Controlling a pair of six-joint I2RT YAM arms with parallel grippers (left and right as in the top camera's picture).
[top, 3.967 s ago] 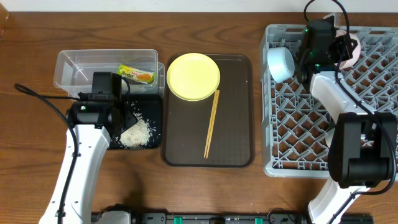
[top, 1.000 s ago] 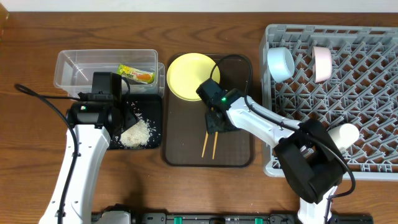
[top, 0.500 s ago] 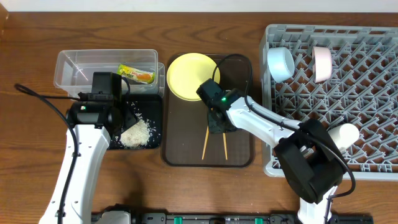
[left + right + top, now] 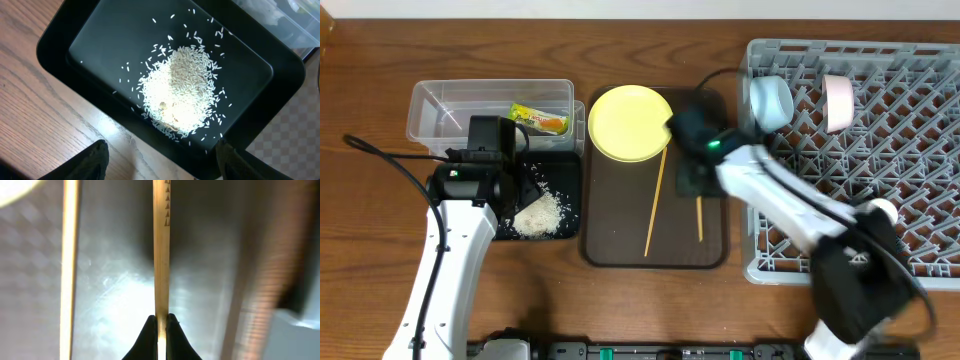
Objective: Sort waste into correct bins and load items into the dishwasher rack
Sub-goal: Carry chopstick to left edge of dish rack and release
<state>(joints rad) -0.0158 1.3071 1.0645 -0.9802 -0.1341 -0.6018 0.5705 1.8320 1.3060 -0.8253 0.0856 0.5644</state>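
Closest to us, through the right wrist camera, the right gripper [image 4: 160,322] has its two dark fingers pinched tight on one chopstick [image 4: 161,255]. It is a slim pale wooden stick with a short column of tiny dark triangles printed near its far end. The second chopstick [image 4: 70,265] lies apart to the left on the glossy brown serving tray [image 4: 115,295]; we cannot tell whether the held one is clear of the tray.

Under the left wrist camera, the left gripper [image 4: 165,160] hovers with its fingers [image 4: 95,160] spread wide and holding nothing. Below it sits a heap of white rice [image 4: 182,90] in the black tray [image 4: 60,45], with stray grains scattered around.

From overhead, the held chopstick [image 4: 699,218] points toward the tray's near edge. The free one [image 4: 656,200] slants below the round pale yellow plate [image 4: 631,122]. The yellow-green wrapper [image 4: 538,118] rests in the clear tub [image 4: 430,110]; its orange print is too small to read. On the right, the grey rack [image 4: 920,160] holds a light blue bowl [image 4: 772,100] and a pale bowl [image 4: 837,102]. All of it stands on a dark wood-grain table [image 4: 370,60].
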